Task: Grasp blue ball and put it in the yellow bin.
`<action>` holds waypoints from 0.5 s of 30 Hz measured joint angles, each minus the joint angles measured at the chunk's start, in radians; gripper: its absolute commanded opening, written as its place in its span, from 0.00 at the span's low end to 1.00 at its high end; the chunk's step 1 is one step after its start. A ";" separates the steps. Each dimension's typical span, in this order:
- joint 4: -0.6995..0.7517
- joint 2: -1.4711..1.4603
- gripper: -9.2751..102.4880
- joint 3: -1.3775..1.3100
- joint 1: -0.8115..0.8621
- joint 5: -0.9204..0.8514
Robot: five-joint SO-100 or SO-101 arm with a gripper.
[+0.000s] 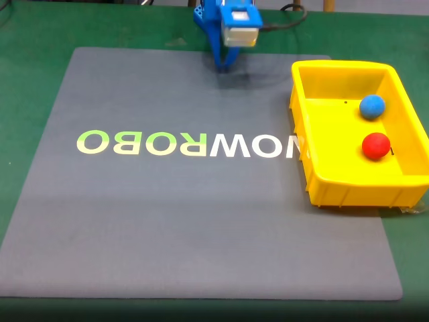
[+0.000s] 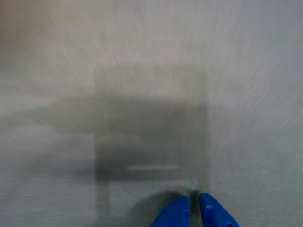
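Observation:
The blue ball (image 1: 372, 106) lies inside the yellow bin (image 1: 322, 176) at the right of the fixed view, near the bin's far wall. A red ball (image 1: 376, 145) rests just in front of it in the same bin. My blue gripper (image 1: 224, 65) hangs at the far edge of the grey mat, well left of the bin, pointing down. In the wrist view the two blue fingertips (image 2: 177, 213) stand almost together at the bottom edge with nothing between them, close over the blurred grey mat. The gripper (image 2: 194, 208) is shut and empty.
A large grey mat (image 1: 201, 221) with "ROBOWOW"-style lettering covers the green table (image 1: 27, 40). A black cable (image 1: 288, 20) runs behind the arm at the far edge. The bin overhangs the mat's right edge.

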 measured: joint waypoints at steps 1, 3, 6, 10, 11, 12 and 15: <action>0.000 0.015 0.08 0.015 0.008 -0.005; 0.000 0.043 0.08 0.032 0.015 -0.006; 0.015 0.071 0.08 0.055 0.015 0.014; 0.101 0.117 0.09 0.055 0.008 0.051; 0.133 0.138 0.09 0.055 0.005 0.057; 0.153 0.146 0.09 0.055 -0.003 0.063; 0.172 0.152 0.09 0.055 -0.009 0.067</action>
